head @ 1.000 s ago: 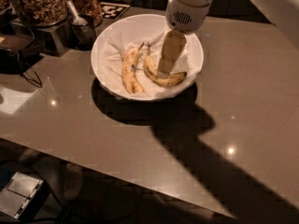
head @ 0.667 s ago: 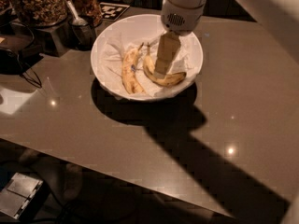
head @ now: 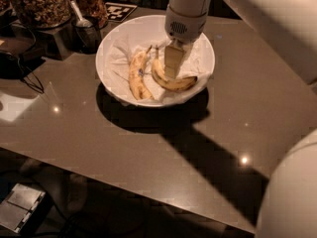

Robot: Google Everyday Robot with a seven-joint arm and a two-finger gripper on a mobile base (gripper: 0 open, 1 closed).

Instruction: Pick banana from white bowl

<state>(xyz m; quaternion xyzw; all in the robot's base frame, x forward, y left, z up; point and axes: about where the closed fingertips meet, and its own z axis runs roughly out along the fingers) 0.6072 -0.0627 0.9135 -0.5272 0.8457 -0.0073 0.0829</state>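
Note:
The white bowl (head: 146, 27) stands on the grey table, lined with crumpled white paper. Two bananas lie in it. The strongly curved, deeper-yellow banana (head: 176, 85) lies at the front right of the bowl. The straighter, paler banana (head: 137, 76) with a small sticker lies to its left. My gripper (head: 172, 72) hangs straight down from the arm into the bowl. Its tip is right over the left half of the curved banana, at or just above it. It hides part of that banana. Both bananas rest on the paper.
Glass jars of dry food (head: 39, 4) stand at the back left, beside a dark cup with a spoon (head: 87, 29). A black-and-white marker tag (head: 121, 10) lies behind the bowl. Cables (head: 22, 71) lie at the left. The table's front edge (head: 148, 190) runs diagonally. My arm (head: 267, 29) spans the right side.
The gripper has shifted slightly to the left over the curved banana. Both bananas lie where they were.

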